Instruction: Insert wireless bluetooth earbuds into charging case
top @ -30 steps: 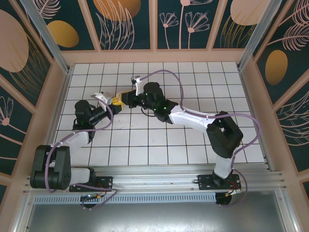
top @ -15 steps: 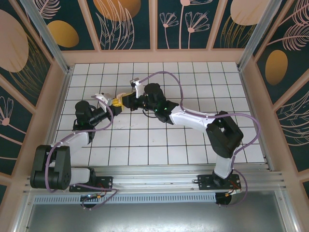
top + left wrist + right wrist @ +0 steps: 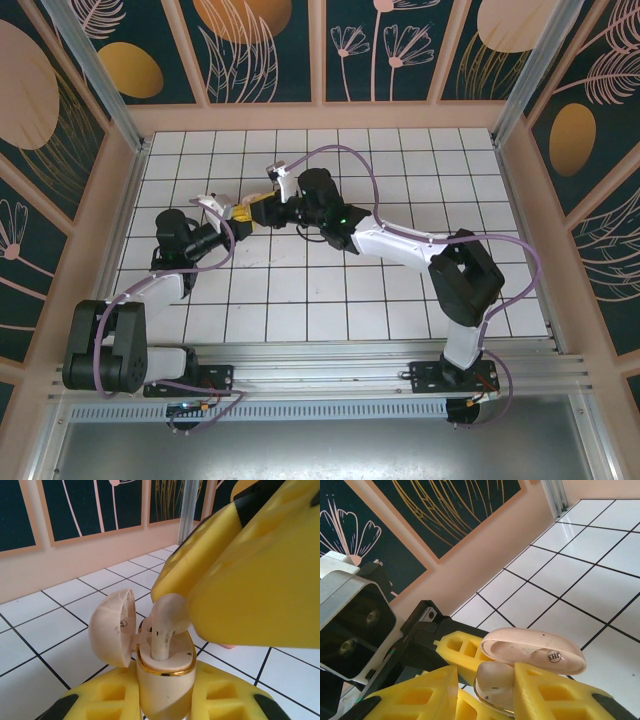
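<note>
My left gripper (image 3: 162,696) is shut on the body of a pale beige charging case (image 3: 161,680) with a gold rim, held upright with its lid (image 3: 112,627) swung open to the left. A beige earbud (image 3: 165,625) stands in the case with its stem down in a socket and its head above the rim. My right gripper (image 3: 487,690) straddles the earbud (image 3: 496,682). One yellow pad (image 3: 545,690) touches it, and a gap shows at the other pad (image 3: 427,695), so the jaws are open. From above, both grippers (image 3: 228,212) (image 3: 252,209) meet at the table's middle left.
A small salmon-pink object (image 3: 227,646) peeks out on the tiles behind the right finger. White tiled floor (image 3: 400,290) is ringed by a low beige wall (image 3: 320,116). Both arms' cables loop above the tiles.
My right gripper's jaws have parted around the earbud, and that gripper has edged slightly left toward the case. The left gripper has stayed put with the case.
</note>
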`<state>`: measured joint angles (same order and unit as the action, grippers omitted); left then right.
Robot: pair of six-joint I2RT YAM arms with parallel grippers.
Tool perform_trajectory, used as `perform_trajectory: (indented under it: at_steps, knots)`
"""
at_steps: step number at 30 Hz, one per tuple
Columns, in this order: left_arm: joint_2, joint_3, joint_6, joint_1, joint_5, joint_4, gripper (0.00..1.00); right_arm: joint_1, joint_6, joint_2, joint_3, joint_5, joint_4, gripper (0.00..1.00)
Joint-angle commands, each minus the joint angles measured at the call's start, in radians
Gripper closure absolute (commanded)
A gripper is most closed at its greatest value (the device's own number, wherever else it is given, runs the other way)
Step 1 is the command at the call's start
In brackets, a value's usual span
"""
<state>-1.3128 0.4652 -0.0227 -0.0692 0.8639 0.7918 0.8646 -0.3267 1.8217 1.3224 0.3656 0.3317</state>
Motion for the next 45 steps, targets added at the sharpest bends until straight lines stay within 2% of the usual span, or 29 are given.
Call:
perform_trajectory:
  at_steps: [1,20,33,38,41,45]
  knots:
    - [0.038,0.023,-0.023,-0.007,0.098,0.074,0.89,-0.009,0.009,-0.011,0.018,-0.008,-0.067,0.65]
    - [0.043,0.024,-0.029,-0.007,0.093,0.060,0.89,-0.036,-0.022,-0.062,0.025,0.019,-0.040,0.60]
    - [0.046,0.026,-0.029,-0.007,0.089,0.053,0.89,-0.053,-0.065,-0.063,0.023,0.052,-0.006,0.60]
    - [0.047,0.026,-0.035,-0.007,0.098,0.049,0.89,-0.064,-0.069,-0.077,0.020,0.061,-0.012,0.64]
    - [0.050,0.028,-0.040,-0.007,0.117,0.041,0.89,-0.100,-0.079,-0.104,0.013,0.108,-0.010,0.61]
    - [0.058,0.052,-0.046,-0.009,0.174,0.003,0.89,-0.163,-0.110,-0.128,0.003,0.205,-0.005,0.52]
